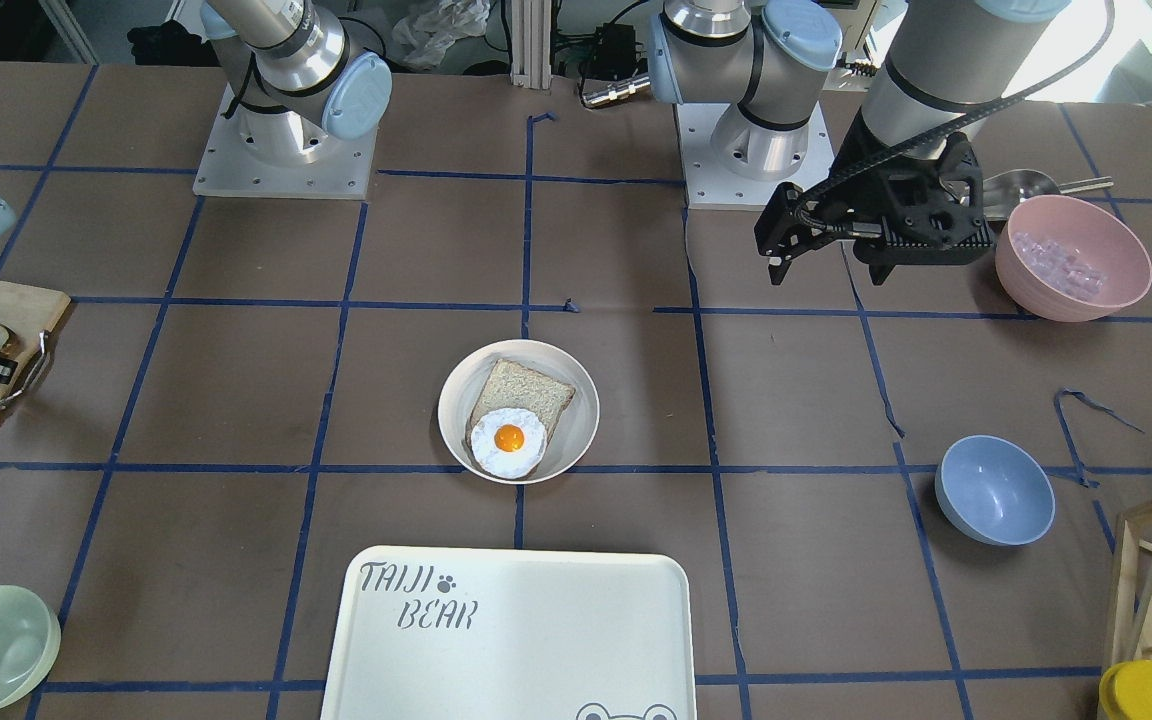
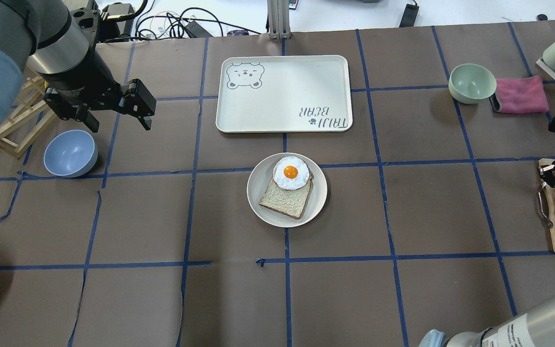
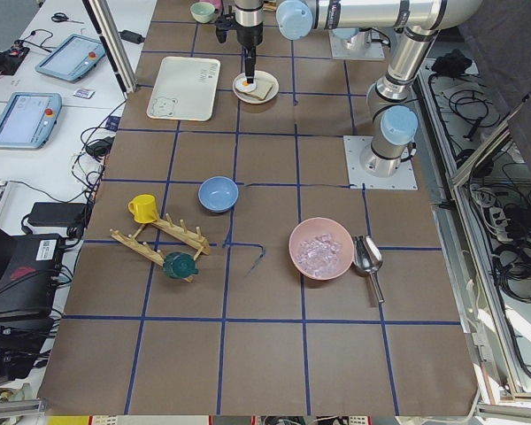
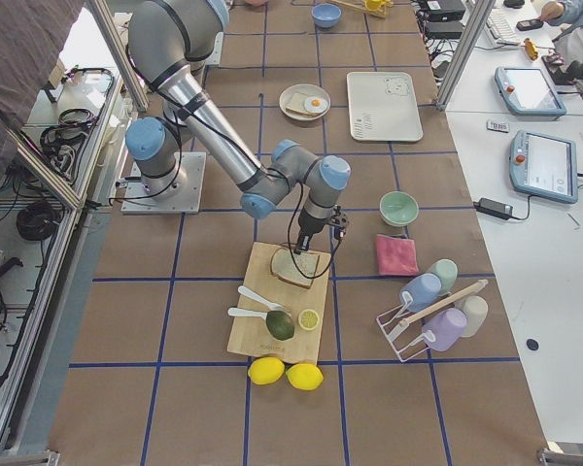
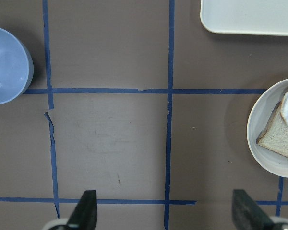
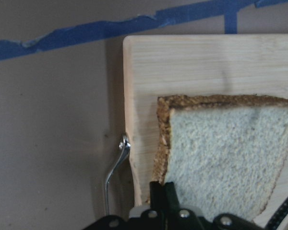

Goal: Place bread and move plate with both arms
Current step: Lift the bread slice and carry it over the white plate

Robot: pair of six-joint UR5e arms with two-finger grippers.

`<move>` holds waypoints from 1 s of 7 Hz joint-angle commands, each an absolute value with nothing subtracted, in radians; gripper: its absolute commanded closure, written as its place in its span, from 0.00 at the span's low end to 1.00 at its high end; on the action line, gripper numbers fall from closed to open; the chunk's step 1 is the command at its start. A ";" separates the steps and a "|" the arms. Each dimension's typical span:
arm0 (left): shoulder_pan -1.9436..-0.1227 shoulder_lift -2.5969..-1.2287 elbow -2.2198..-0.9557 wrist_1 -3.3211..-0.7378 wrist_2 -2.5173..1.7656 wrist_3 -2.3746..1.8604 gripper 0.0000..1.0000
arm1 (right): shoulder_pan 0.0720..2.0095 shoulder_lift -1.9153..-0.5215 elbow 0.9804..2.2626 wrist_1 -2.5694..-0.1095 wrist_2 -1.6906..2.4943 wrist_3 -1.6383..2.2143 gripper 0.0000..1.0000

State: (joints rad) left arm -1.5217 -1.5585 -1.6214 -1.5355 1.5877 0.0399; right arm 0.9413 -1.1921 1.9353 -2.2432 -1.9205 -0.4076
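Nearest the lens, at the bottom edge of the right wrist view, my right end effector (image 6: 165, 194) has its two black fingers drawn almost together. The crust edge of the bread (image 6: 221, 158) sits between them, and I read that as a pinch on the slice's lower left corner. The bread lies on the wooden cutting board (image 6: 182, 67) in the lower right of that frame, with its dark crust turned toward the board's metal handle (image 6: 114, 167).

I expect the slice to be light, soft and floppy. Held by one corner it will likely droop and could tear, and a hard squeeze would crush the crumb. The crust is the toughest part, so that is where I want my hold.

The plate (image 2: 258, 183) sits at the centre of the overhead frame, on the table (image 2: 162, 217). It carries a tan-crusted slice (image 2: 287, 197) topped with a fried egg (image 2: 291, 172). I judge the plate stiff, smooth and probably slippery, with the rim the only place to grip. Opposite sides of the rim, one for each arm, should keep it level so the stack does not slide.

My right arm is folded low over the board, wrist pointing down. My left end effector (image 2: 121, 124) hangs at the upper left of the overhead frame. Its fingers are wide apart and empty above bare table, between the blue bowl (image 2: 70, 153) and the plate.
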 commanded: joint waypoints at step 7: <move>-1.522 -1.560 -1.621 -1.534 1.586 0.040 0.00 | 1.327 -1.446 1.769 -1.760 -1.939 -0.046 1.00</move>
